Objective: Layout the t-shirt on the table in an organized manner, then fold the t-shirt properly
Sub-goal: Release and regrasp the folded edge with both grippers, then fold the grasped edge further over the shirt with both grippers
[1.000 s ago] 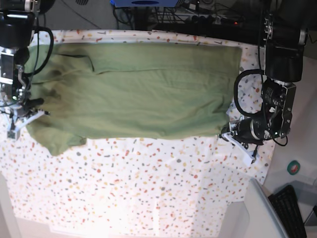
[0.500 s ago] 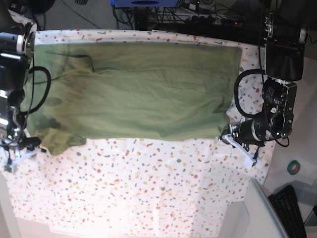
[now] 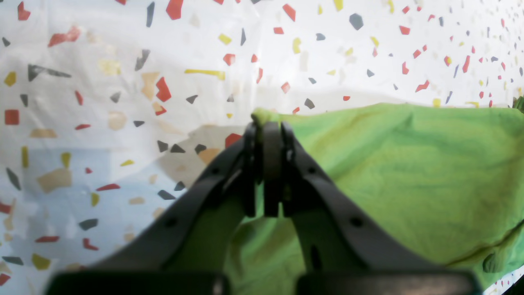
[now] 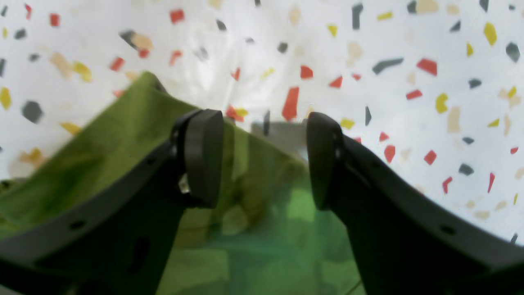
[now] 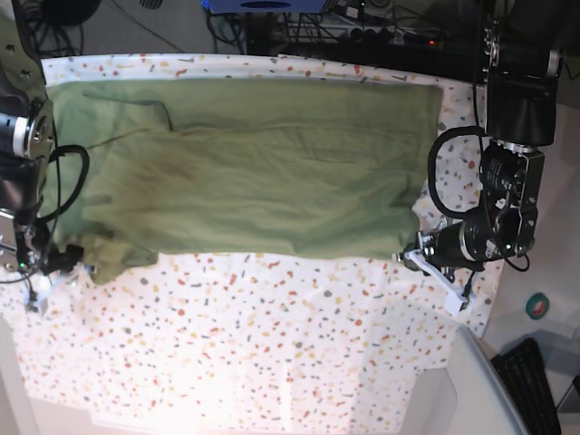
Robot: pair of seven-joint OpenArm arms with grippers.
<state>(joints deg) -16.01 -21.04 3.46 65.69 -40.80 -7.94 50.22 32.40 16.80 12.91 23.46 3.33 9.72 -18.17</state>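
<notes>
Hard to read the right gripper from the base view, it sits small at the table's left edge, beside the t-shirt's lower-left corner, and its tips blur into cables. The right wrist view settles it: both pads stand apart, nothing between them, green cloth below and behind the left pad, speckled cover past the right one. Over on the other side, the left gripper is clamped tight on the shirt's corner; the left wrist view shows a nub of green fabric poking out above the closed fingers. The shirt lies spread flat across the far half of the table, lengthwise, wrinkled, one sleeve showing at the upper left. A grey bin is cut off at the bottom right, with a dark keyboard just beyond it.
</notes>
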